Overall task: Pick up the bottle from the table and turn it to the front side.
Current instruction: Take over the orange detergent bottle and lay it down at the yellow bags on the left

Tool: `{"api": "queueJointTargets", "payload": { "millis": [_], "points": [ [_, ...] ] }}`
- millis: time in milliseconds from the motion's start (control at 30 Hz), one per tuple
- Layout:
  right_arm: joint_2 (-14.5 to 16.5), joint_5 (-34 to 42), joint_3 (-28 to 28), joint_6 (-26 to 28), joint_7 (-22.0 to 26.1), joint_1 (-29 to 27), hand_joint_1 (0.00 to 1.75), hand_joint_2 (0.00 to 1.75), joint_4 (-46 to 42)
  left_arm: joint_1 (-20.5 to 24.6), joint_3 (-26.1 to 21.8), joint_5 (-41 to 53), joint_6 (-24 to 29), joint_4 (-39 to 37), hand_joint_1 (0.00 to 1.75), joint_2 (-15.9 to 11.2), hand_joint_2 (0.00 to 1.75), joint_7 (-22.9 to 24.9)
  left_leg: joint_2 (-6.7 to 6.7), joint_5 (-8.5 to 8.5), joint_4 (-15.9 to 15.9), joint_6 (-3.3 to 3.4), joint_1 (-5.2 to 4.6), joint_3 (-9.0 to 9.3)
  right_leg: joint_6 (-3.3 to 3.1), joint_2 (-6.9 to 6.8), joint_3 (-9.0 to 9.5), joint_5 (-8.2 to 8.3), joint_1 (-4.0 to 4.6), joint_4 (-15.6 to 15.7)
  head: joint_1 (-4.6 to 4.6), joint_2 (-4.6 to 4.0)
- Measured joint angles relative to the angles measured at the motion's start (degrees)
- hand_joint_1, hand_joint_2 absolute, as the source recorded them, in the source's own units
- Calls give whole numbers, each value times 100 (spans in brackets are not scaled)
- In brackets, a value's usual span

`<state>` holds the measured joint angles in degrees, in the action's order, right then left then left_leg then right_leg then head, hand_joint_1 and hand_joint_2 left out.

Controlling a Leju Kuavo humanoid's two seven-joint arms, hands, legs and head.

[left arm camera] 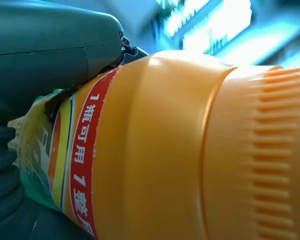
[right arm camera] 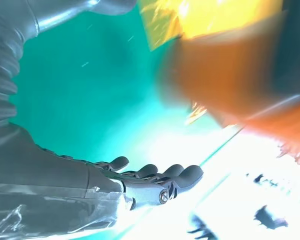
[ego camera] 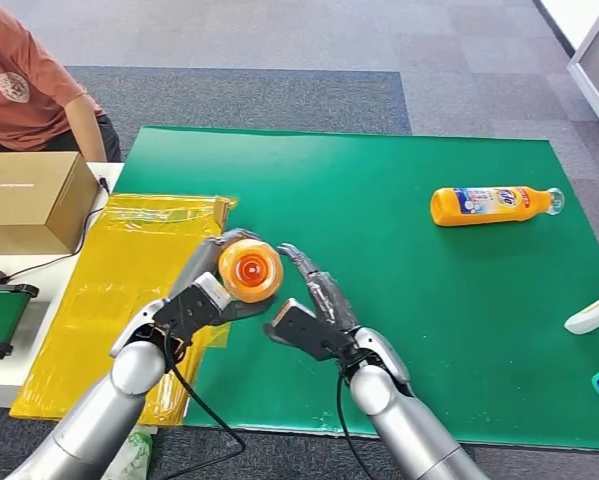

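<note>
My left hand (ego camera: 198, 292) grips an orange bottle (ego camera: 250, 270) lifted above the green mat (ego camera: 402, 330), its orange cap end facing the head camera. The left wrist view shows that bottle (left arm camera: 160, 150) up close, with its ribbed cap and a red label band, pressed against my left hand (left arm camera: 46, 50). My right hand (ego camera: 315, 310) is open just to the right of the bottle, fingers straight, a small gap between them and it. In the right wrist view my right hand (right arm camera: 148, 177) has its fingers stretched out, and the orange bottle (right arm camera: 224, 75) is a blur beyond them.
A second orange bottle (ego camera: 492, 204) lies on its side at the mat's far right. A yellow plastic-wrapped package (ego camera: 122, 290) lies on the mat's left end, a cardboard box (ego camera: 28, 200) beyond it. A person in an orange shirt (ego camera: 24, 85) sits at far left. A white item and a teal bottle lie at the right edge.
</note>
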<state>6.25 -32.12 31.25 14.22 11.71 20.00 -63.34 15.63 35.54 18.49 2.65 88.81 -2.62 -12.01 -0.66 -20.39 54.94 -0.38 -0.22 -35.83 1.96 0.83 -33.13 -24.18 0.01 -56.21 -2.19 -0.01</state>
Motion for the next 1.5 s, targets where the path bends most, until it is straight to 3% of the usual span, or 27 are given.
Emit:
{"api": "queueJointTargets", "payload": {
  "millis": [200, 433, 667, 1233, 1333, 1433, 1500],
  "points": [
    [-43, 62, -779, -29, -61, -267, 0, 175, -212, -551, -387, 2508, 1654, 377, 175, 93, 175, 343, 0, -1, 0, 1, -1, -1, 0, 0, -2, 0, -1, 0, 1, -1],
    [-64, 66, -1369, 16, -121, -545, 0, 175, -1083, -1117, -945, 4497, 2632, 232, 175, 181, 175, 977, 0, -2, 0, 0, 0, -2, -1, 1, -5, -1, 0, 0, 0, 1],
    [-71, 47, -1531, 18, -129, -701, 0, 175, -1636, -1345, -1319, 5052, 2718, -49, 175, 256, 175, 1211, 0, -2, 0, 0, 0, -4, 0, 0, -6, 0, 0, 0, 0, 1],
    [-77, 63, -1573, 18, -118, -738, 0, 175, -1801, -1366, -1460, 5325, 2700, -264, 175, 336, 175, 1371, 0, -2, 0, 0, 0, -4, 0, 1, -6, 0, 0, 0, 1, 0],
    [-77, 170, -1573, 16, -53, -746, 0, 175, -1909, -1329, -1545, 5813, 2690, -562, 175, 336, 175, 1626, 0, -1, 0, 0, 0, -4, 0, 1, -6, 0, 0, 0, 1, 0],
    [-80, 295, -1565, 13, 25, -735, 0, 175, -2097, -1150, -1699, 6170, 2727, -1385, 175, 334, 175, 1777, 1, 0, 0, -1, 0, -4, 0, 1, -7, 0, 0, 0, 0, 0],
    [-86, 258, -1536, 48, 44, -723, 0, 175, -2241, -981, -1792, 6269, 2834, -2044, 87, 333, 175, 1780, 1, 1, 0, -1, 1, -4, -1, 1, -7, 1, 1, 0, 0, 0]
  ]
}}
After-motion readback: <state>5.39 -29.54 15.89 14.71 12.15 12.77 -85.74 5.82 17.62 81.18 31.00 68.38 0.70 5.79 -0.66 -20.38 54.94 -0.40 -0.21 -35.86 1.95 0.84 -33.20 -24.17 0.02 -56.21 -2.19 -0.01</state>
